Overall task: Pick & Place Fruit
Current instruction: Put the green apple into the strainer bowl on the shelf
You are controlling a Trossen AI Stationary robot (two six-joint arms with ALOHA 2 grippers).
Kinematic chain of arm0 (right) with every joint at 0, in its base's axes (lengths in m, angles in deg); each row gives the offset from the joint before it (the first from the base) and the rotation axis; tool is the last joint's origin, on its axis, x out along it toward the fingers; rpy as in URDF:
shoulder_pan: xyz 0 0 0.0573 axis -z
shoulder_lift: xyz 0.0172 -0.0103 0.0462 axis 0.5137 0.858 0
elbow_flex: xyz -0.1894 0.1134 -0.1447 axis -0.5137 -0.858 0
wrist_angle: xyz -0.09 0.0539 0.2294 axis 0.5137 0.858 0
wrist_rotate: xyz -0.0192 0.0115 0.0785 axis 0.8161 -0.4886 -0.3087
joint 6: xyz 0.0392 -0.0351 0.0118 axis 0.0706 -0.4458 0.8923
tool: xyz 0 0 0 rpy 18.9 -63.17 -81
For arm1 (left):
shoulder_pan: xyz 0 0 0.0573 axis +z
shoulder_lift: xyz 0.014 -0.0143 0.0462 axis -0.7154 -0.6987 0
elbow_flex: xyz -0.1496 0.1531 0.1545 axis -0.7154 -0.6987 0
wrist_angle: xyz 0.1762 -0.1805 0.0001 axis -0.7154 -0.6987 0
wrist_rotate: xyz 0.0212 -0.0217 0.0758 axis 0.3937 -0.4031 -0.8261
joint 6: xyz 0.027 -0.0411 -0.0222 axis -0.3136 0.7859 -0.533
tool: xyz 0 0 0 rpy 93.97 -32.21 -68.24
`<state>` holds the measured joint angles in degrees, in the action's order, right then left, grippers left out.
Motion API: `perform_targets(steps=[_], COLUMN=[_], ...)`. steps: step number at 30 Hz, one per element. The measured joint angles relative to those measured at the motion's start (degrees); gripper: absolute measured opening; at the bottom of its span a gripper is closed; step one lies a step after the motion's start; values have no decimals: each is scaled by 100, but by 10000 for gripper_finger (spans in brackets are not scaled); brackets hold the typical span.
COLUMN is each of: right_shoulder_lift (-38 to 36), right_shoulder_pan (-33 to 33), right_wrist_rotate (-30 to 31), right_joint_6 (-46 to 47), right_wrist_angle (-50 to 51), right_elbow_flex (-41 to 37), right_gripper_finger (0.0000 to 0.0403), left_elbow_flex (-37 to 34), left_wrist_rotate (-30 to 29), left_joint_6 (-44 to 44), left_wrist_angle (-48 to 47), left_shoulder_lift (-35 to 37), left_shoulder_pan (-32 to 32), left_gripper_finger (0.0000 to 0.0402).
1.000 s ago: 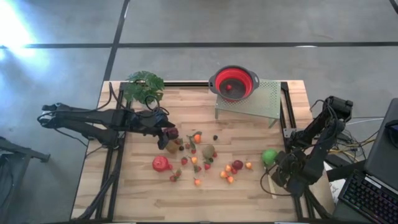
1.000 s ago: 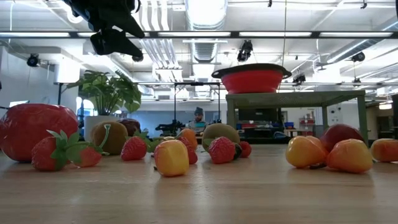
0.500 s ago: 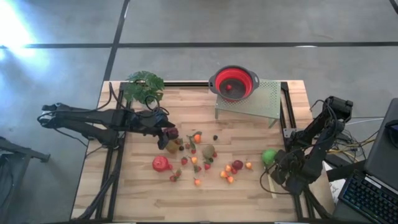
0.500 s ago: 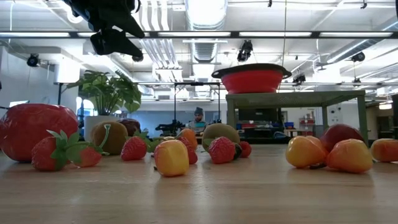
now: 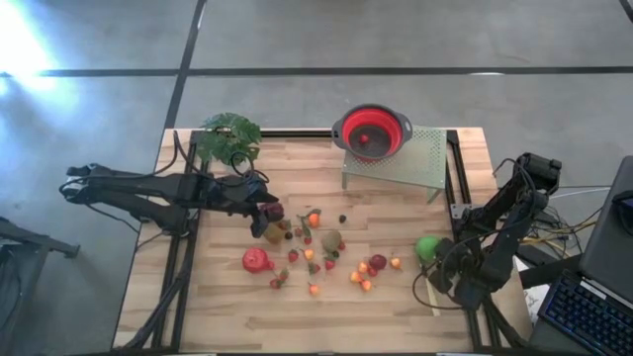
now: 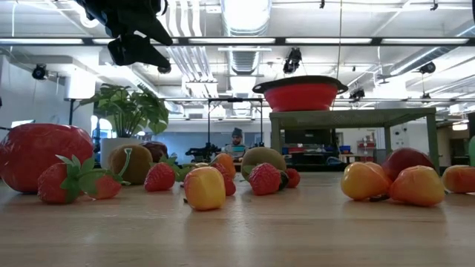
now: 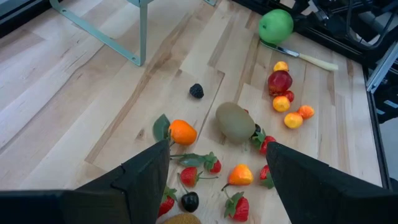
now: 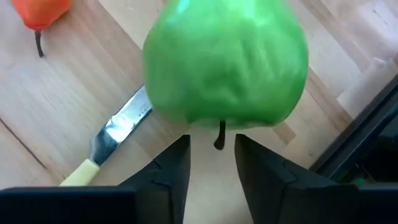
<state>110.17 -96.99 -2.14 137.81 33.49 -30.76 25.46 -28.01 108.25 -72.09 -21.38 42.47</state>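
Several small toy fruits [image 5: 316, 252] lie scattered on the wooden table, among them a large magenta-red one [image 5: 255, 260] and a kiwi [image 7: 235, 121]. A green apple [image 5: 427, 247] lies near the right edge with its stem [image 8: 219, 135] pointing toward my right gripper [image 8: 211, 149]. The right gripper's fingers stand narrowly apart on either side of the stem, with a gap to each. My left gripper [image 7: 217, 168] hangs open above the left part of the fruit scatter, with nothing between its fingers.
A pale-handled knife [image 8: 109, 146] lies on the table beside the apple. At the back, a red colander [image 5: 372, 132] with one fruit inside sits on a green perforated rack [image 5: 410, 158]. A potted plant [image 5: 229, 133] stands at the far left. The table's near strip is bare wood.
My right gripper has tipped slightly at the green apple. A sliver of the apple now shows at the right border of the low view, where there was none before. The left arm has kept still.
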Motion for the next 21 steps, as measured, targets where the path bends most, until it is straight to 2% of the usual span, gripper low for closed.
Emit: perform_targets(steps=[12, 21], right_shoulder_lift=[0, 0], right_shoulder_pan=[0, 0], right_wrist_rotate=[-8, -8], right_joint_6=[173, 263], right_wrist_angle=[-29, -146], right_elbow_flex=[-20, -20], right_gripper_finger=[13, 47], left_elbow_flex=[0, 0], left_wrist_rotate=[-1, 0], left_joint_6=[0, 0], left_wrist_angle=[0, 0], left_shoulder_lift=[0, 0], left_shoulder_pan=[1, 1], left_gripper_finger=[273, 273])
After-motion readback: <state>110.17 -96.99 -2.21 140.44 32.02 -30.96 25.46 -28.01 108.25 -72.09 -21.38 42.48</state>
